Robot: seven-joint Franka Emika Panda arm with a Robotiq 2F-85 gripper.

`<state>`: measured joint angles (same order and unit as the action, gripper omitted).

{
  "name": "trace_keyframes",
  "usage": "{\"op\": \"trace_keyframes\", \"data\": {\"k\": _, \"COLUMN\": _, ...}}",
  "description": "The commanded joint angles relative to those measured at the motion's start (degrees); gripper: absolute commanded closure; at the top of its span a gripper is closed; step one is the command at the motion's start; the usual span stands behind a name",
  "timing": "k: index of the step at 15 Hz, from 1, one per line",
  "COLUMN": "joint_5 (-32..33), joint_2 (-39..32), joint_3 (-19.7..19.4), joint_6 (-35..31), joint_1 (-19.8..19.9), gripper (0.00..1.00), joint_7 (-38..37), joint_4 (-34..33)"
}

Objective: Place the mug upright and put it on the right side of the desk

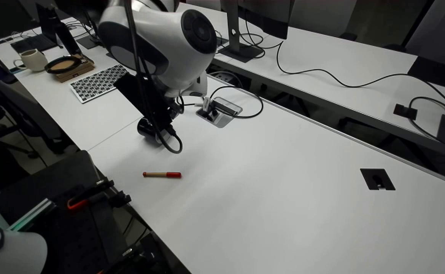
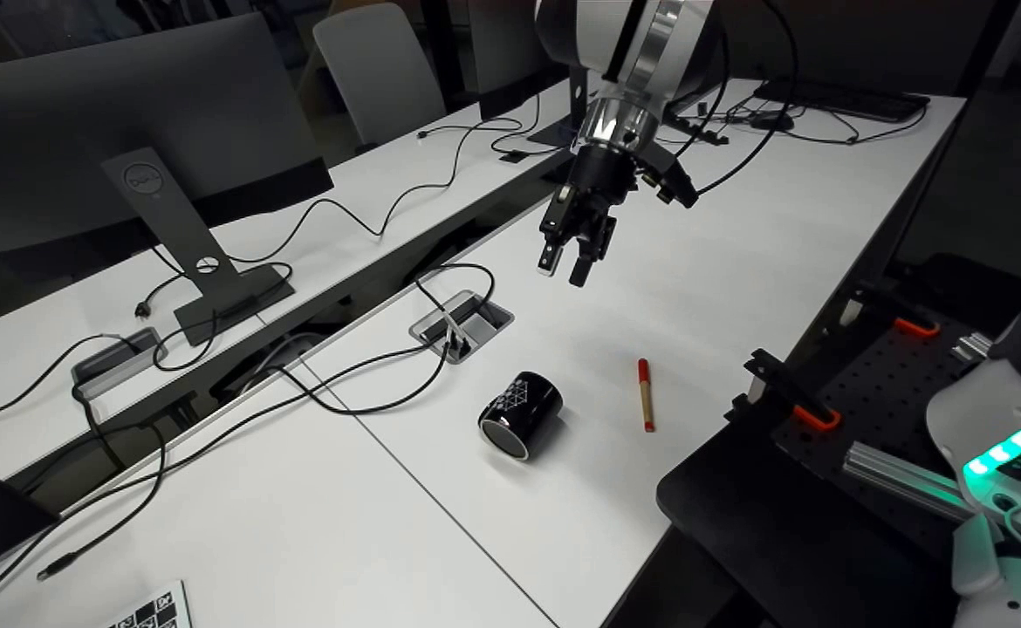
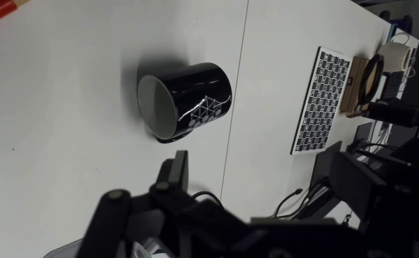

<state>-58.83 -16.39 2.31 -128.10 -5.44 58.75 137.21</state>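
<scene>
Your claw (image 2: 563, 272) hangs spread; the black mug (image 2: 526, 408) lies on its side near the seam edge of the desk (image 2: 694, 253), probably stiff, slick, breakable: pinch its wall at the mouth

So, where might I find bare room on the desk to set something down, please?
The broadest bare patch of desk lies between the red-capped pen and the flat black plate; another, smaller, between the seam and the keyboard. It is crowded around the socket box, its cables and the mug lying sideways.
</scene>
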Motion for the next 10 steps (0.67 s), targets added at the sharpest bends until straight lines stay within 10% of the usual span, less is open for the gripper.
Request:
{"op": "trace_keyframes", "data": {"k": 1, "joint_5": -0.9, "joint_2": -6.3, "joint_3": 1.2, "joint_6": -1.3, "joint_1": 1.7, "gripper": 0.00, "joint_7": -0.2, "joint_4": -3.8}}
{"op": "trace_keyframes", "data": {"k": 10, "joint_5": -2.7, "joint_2": -15.2, "joint_3": 3.7, "joint_6": 1.6, "joint_1": 4.6, "gripper": 0.00, "joint_7": 1.4, "joint_4": -8.7}}
